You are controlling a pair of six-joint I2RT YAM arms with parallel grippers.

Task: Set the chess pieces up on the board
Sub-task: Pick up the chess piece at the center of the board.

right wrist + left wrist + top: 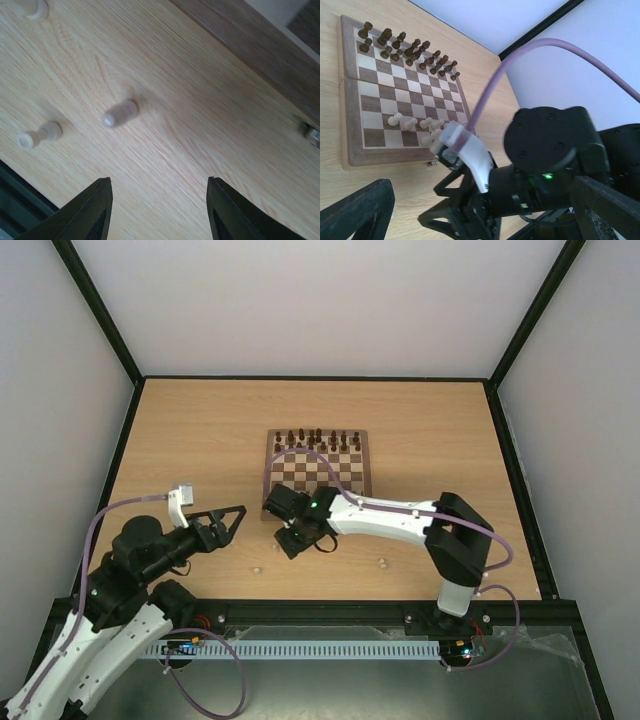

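Hovering right hand (160,197): low over the bare wood of the surface (190,430), just off the near edge of the board (310,475). Its fingers stand partway apart with nothing between them.
Ahead of the right hand: two pale chess pieces (120,113) lie on the surface beyond the fingertips. The nearer one is blurred and neither is touched. A third shows at the top left corner of the right wrist view.
Left hand (232,525): spread wide and empty, raised over the surface to the left of the board and pointing toward it.
Pale chess pieces on the board: a small cluster stands on the two nearest rows, toward the right side in the left wrist view.
Pale chess pieces off the board: in the top view, one sits alone near the front of the surface, left of the right hand. Another sits further right, in front of the right arm.
Dark chess pieces (318,438): lined up on the two far rows.
Board: flat near the middle of the surface, with its latch (312,132) on the near edge.
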